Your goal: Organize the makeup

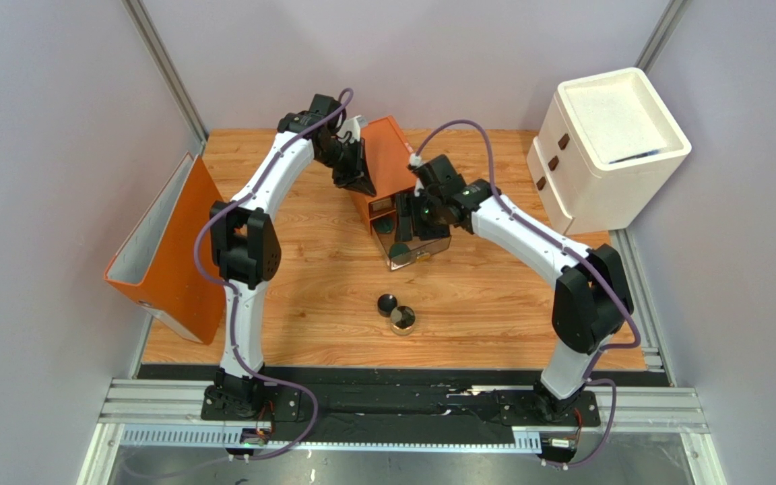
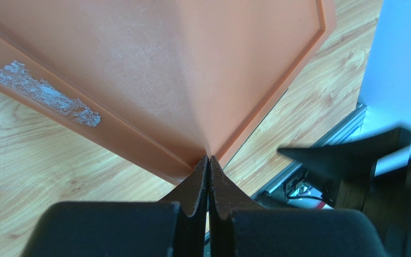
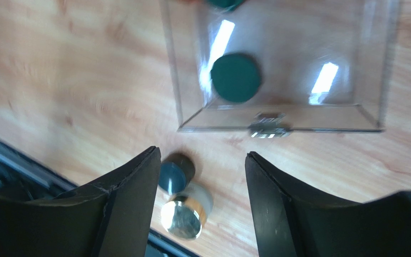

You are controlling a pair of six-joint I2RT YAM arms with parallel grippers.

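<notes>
A clear drawer (image 1: pixel 414 243) stands pulled out of the orange two-drawer box (image 1: pixel 387 152). It holds a dark-green disc (image 3: pixel 236 77), and a second disc (image 3: pixel 223 3) shows at the frame's top edge. A black round pot (image 1: pixel 387 302) and a gold-rimmed jar (image 1: pixel 402 321) stand together on the table nearer the arms; the pot (image 3: pixel 174 174) and the jar (image 3: pixel 186 215) also show in the right wrist view. My right gripper (image 3: pixel 202 155) is open and empty, above the drawer's front. My left gripper (image 2: pixel 208 160) is shut, its tips against the orange box's edge (image 2: pixel 245 128). The tubes are out of view.
A big white cabinet (image 1: pixel 605 147) stands at the back right. An open orange box with a pale inside stands at the table's left edge. Grey walls close in the back and sides. A metal rail (image 1: pixel 402 404) runs along the near edge.
</notes>
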